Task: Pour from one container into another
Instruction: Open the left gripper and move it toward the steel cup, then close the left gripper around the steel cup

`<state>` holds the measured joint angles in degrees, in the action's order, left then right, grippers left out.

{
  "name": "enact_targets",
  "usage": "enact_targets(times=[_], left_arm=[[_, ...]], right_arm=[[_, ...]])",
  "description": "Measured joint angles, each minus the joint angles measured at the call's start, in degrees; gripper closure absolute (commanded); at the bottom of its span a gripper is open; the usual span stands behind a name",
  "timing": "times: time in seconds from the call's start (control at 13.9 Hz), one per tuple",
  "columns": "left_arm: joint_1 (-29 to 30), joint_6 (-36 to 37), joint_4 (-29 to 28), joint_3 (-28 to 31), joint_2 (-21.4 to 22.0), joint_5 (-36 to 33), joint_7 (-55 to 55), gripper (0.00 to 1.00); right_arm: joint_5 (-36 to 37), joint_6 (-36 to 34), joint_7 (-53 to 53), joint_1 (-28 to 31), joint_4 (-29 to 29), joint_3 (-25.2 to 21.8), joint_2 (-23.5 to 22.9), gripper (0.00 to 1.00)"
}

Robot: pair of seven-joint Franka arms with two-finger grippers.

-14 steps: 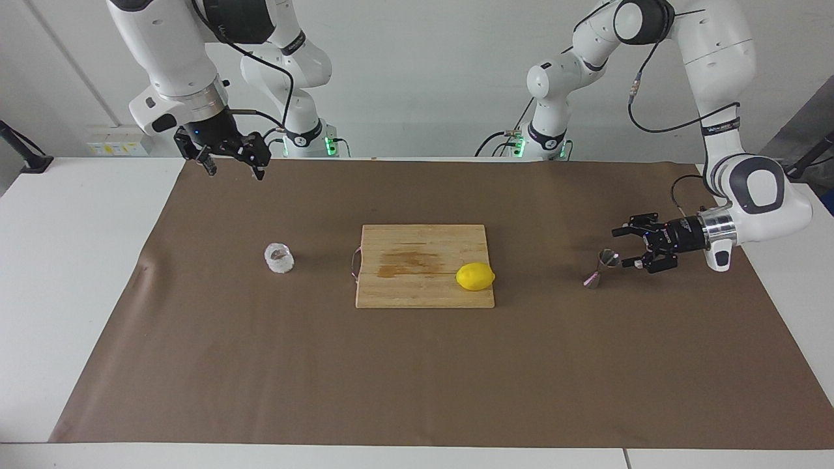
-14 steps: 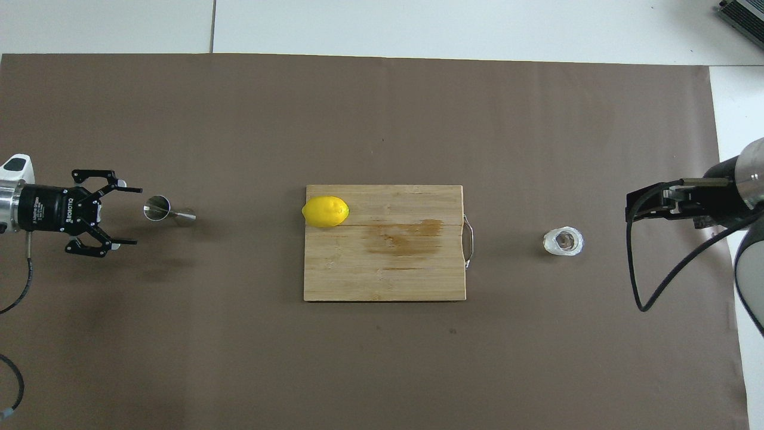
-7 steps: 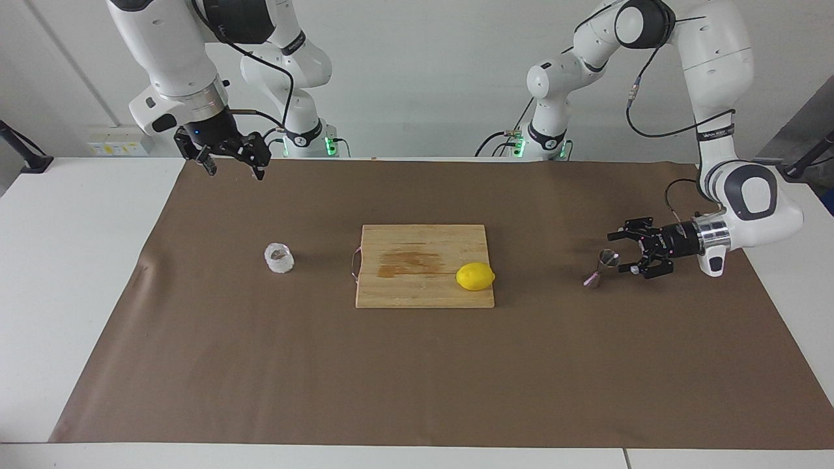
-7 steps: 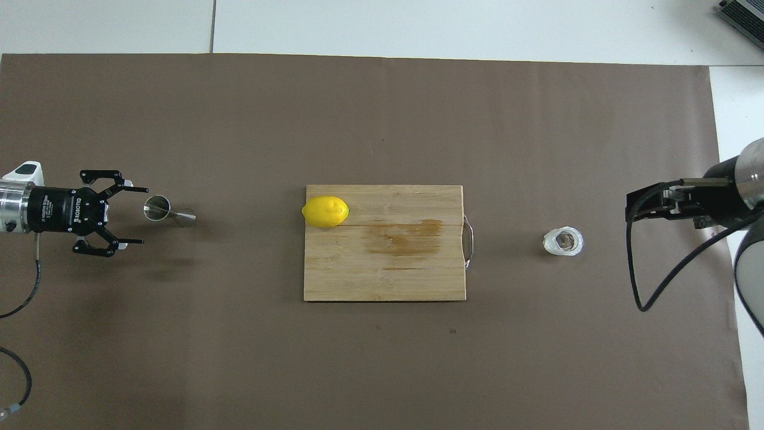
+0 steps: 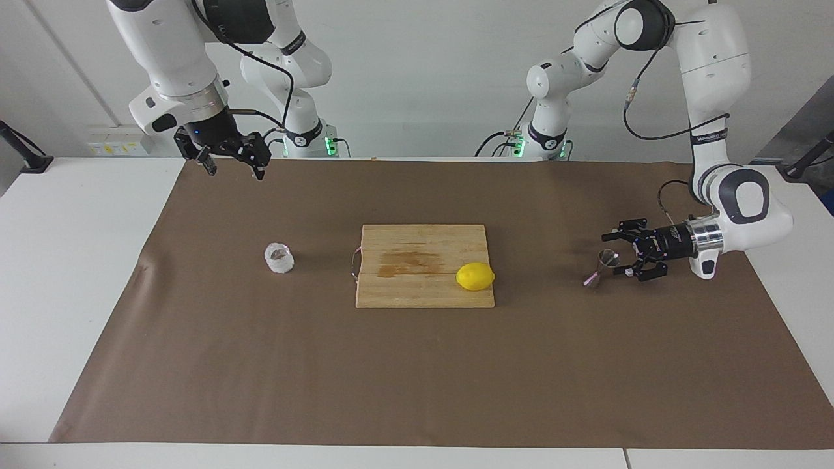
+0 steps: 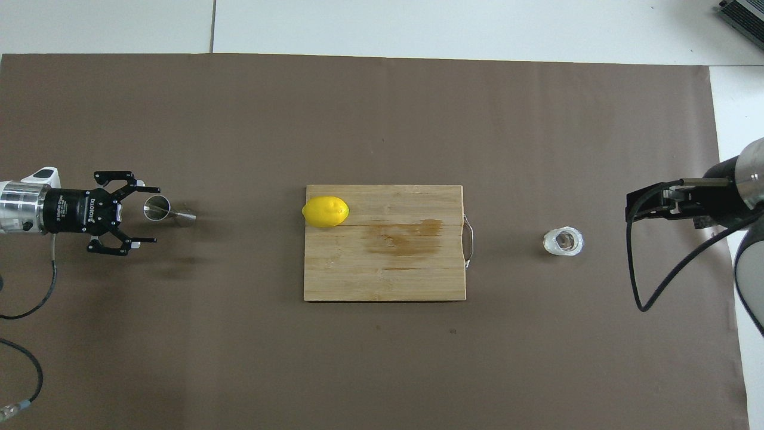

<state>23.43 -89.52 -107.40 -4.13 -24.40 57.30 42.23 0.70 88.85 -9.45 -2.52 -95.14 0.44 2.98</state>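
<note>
Left pincer (image 5: 618, 251): it lies low and sideways just beside the jigger at the left arm's end of the worktop. Its fingers are wide apart and hold nothing.
Jigger (image 5: 603, 267): a small shiny steel hourglass cup. It stands on the brown mat (image 5: 417, 378), with its top rim close to the left pincer's fingertips.
Right pincer (image 5: 233, 161): it hangs in the air over the mat at the right arm's end. Its fingers are apart and hold nothing.
Glass cup (image 5: 279, 258): small, clear and bumpy. It stands on the mat toward the right arm's end, well apart from the right pincer.
Cutting board (image 5: 417, 286): wooden, in the middle, between cup and jigger.
Lemon (image 5: 475, 276): yellow, on the board's corner toward the jigger.
</note>
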Motion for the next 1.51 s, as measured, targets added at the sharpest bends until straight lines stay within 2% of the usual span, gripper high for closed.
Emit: enact_targets(times=[1.51], left_arm=[[-0.63, -4.62, -0.73, -0.19, 0.00, 2.04, 0.88, 0.01]], right_arm=[[0.00, 0.00, 0.00, 0.00, 0.00, 0.00, 0.00, 0.00]])
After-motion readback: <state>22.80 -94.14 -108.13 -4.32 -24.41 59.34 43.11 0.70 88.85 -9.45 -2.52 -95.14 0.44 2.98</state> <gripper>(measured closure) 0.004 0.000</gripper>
